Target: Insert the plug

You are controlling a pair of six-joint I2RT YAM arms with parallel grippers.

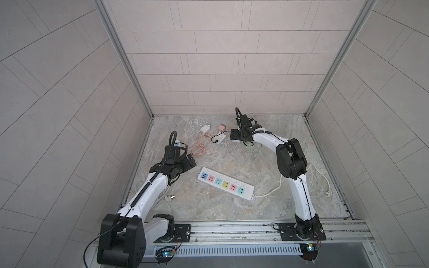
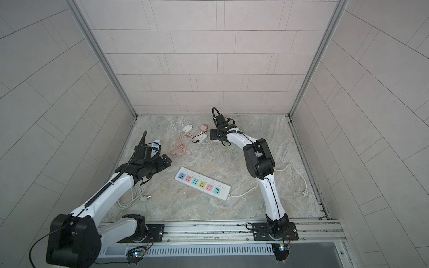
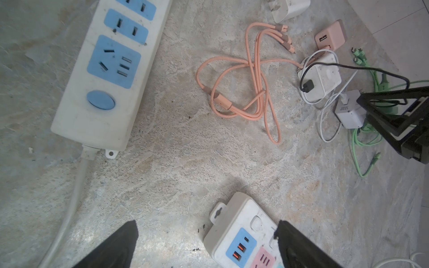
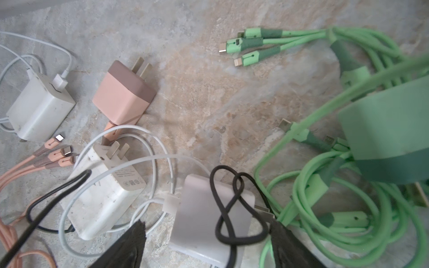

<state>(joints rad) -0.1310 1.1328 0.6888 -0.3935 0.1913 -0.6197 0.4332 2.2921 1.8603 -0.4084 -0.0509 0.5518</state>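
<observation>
A white power strip (image 1: pixel 246 195) (image 2: pixel 223 194) with several coloured sockets lies mid-floor in both top views. Its blue USB end (image 3: pixel 241 246) sits just ahead of my left gripper (image 3: pixel 206 224) (image 1: pixel 191 161), which hovers open and empty. At the back, my right gripper (image 4: pixel 205 224) (image 1: pixel 234 135) (image 2: pixel 212 135) is open, its jaws standing either side of a white charger plug (image 4: pixel 197 220). A black cable (image 4: pixel 234 201) loops over that plug, whose prongs (image 4: pixel 262 208) point toward the green cable.
Around the right gripper lie a pink charger (image 4: pixel 123 97), two more white chargers (image 4: pixel 102 192) (image 4: pixel 39 109), a tangled green cable (image 4: pixel 348 197) and a pink cable (image 3: pixel 250 92). A blue-socket strip (image 3: pixel 104 81) lies by the left wall. The coloured strip's cord ends at the right (image 1: pixel 327 193).
</observation>
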